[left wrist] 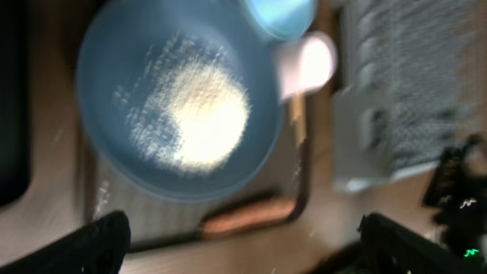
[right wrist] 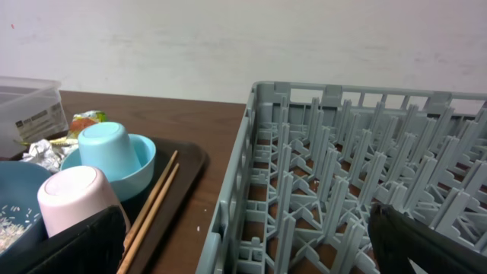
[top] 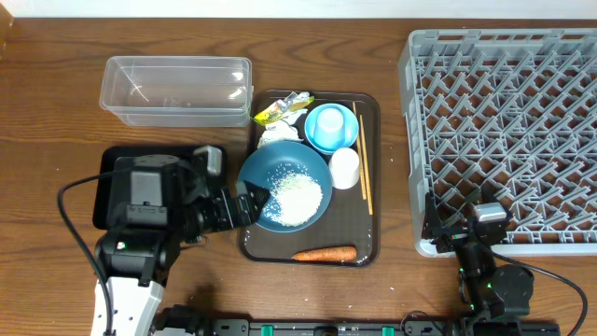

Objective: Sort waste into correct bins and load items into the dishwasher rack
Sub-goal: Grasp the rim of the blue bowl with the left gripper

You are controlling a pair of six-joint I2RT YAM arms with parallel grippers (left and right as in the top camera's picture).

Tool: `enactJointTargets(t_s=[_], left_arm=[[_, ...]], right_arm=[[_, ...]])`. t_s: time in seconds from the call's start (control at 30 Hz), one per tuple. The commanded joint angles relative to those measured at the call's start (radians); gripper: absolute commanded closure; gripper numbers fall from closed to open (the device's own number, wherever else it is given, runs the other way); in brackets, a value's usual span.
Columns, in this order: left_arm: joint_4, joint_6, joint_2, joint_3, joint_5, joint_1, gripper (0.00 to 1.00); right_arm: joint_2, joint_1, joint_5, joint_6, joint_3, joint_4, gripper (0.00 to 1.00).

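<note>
Where bowl (top: 269, 171) sits, left end effector (top: 248, 204) beside

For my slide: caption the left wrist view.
Open left end effector facing dark-blue bowl of rice on brown tray, carrot nearby.

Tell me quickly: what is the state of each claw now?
Left claw: open, holding nothing.
Right claw: open, holding nothing.

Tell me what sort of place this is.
Probably a tabletop dish-clearing workstation: a grey dishwasher rack, a brown serving tray with leftover rice in a dark-blue bowl, and a clear plastic tub share one wooden table.
</note>
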Motion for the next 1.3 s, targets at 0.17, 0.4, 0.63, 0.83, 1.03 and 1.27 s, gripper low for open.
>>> enactJointTargets(t_s=[0.17,0.4,0.63,0.83,1.03,1.27], left_arm=[[-0.15,0.019,0.102,0.238,-0.419,-0.203,0.02],[-0.105,0.016,0.124,0.233,-0.344,-0.232,0.02],[-0.052,0.096,0.203,0.233,-0.375,-0.373,0.02],[-0.019,0.092,0.356,0.233,-0.569,-0.523,0.06],[0.028,0.092,0.517,0.233,-0.575,-0.602,0.06],[0.071,0.096,0.629,0.233,-0.7,-0.672,0.1]], right_arm=[[-0.005,-0.011,0.002,-0.011,-0.001,-0.004,0.01],[-0.005,-0.011,0.002,-0.011,-0.001,-0.004,0.01],[-0.005,-0.011,0.002,-0.011,-0.001,-0.004,0.01],[-0.005,-0.011,0.002,-0.011,-0.001,-0.004,0.01],[-0.005,-0.011,0.002,-0.011,-0.001,-0.004,0.01],[-0.005,-0.011,0.002,-0.011,-0.001,-0.004,0.01]])
